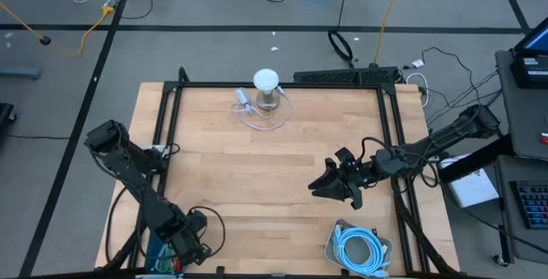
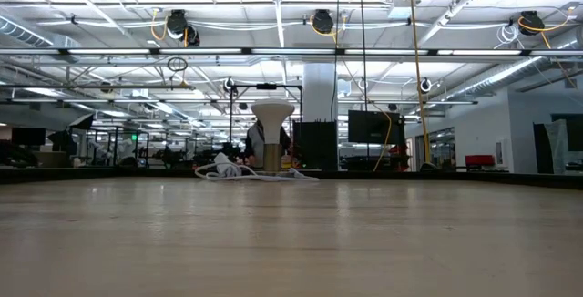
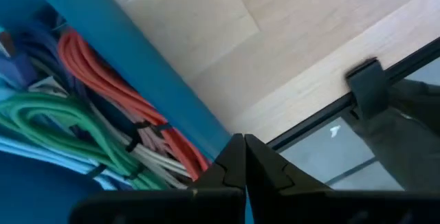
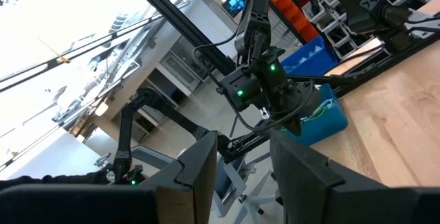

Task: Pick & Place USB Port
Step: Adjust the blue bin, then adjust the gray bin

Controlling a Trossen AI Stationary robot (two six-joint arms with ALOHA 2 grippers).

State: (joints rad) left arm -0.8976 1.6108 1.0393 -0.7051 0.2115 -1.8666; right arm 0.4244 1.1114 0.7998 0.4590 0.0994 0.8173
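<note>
Now, the USB port piece [image 1: 244,101], a small white block trailing a white cable [image 1: 261,118], lies at the far edge of the tabletop [image 1: 257,176], just beside the foot of a round white lamp-like stand [image 1: 266,85], with the cable looped around that stand's base. From above its long axis looks to run slightly aslant, toward the far left, though it is too small to read finely. In the low view the same stand [image 2: 272,131] sits at the back with the cable heaped at its foot.

From there the right gripper [image 1: 330,185] is the nearer of the two: it hangs over the right half of the tabletop, nose pointing left, and the piece lies ahead of it and off toward the far side. Its jaws stand partly open and parallel with nothing between them; its wrist camera looks across at the other arm, not at the piece, so the jaws are not yet aimed at it. I would judge it has to swing toward the far edge and turn its wrist down so the jaws straddle the block across its short side.

The left gripper [image 1: 190,246] is moving at the near left corner, well apart from the piece, jaws pressed shut on nothing, above a blue bin [image 3: 137,66] of coloured cables. A grey tray [image 1: 360,246] with a coiled pale blue cable sits at the near right corner
</note>
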